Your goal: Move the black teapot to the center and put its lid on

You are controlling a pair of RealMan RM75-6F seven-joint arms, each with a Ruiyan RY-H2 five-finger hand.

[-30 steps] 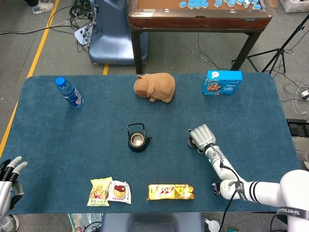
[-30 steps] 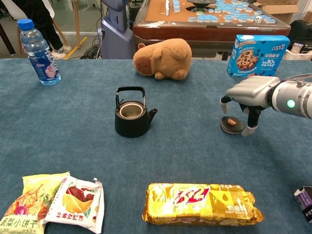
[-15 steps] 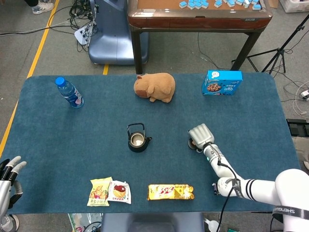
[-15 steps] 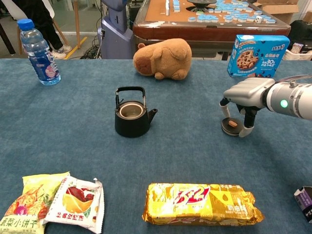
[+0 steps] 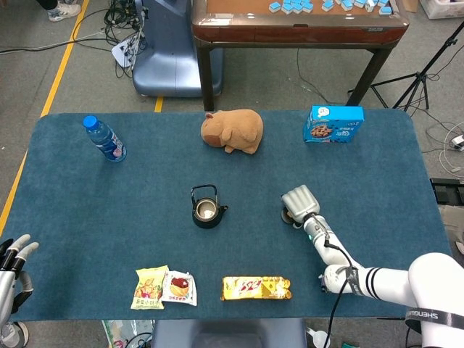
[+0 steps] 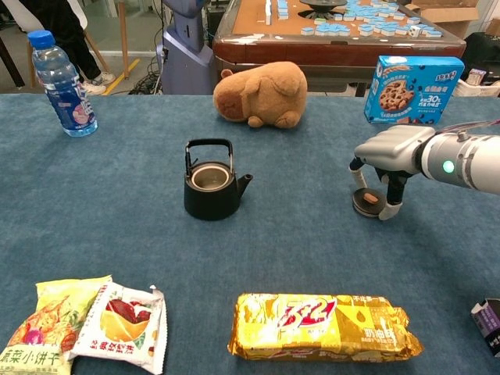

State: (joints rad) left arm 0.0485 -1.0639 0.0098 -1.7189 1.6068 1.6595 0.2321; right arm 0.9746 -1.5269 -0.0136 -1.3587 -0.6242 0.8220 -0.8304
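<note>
The black cast-iron teapot [image 6: 211, 190] stands open-topped on the blue table cloth [image 6: 94, 203], handle upright. To its right, well apart, its flat dark round lid [image 6: 366, 201] lies on the cloth under the right hand [image 6: 382, 166], whose fingers [image 6: 391, 205] reach down around it; whether they grip it I cannot tell. The left hand [image 5: 14, 255], fingers spread and empty, is far left of the teapot. Behind the teapot sits a brown plush capybara [image 6: 259, 94]; in front of the teapot lies a yellow snack packet [image 6: 320, 326].
</note>
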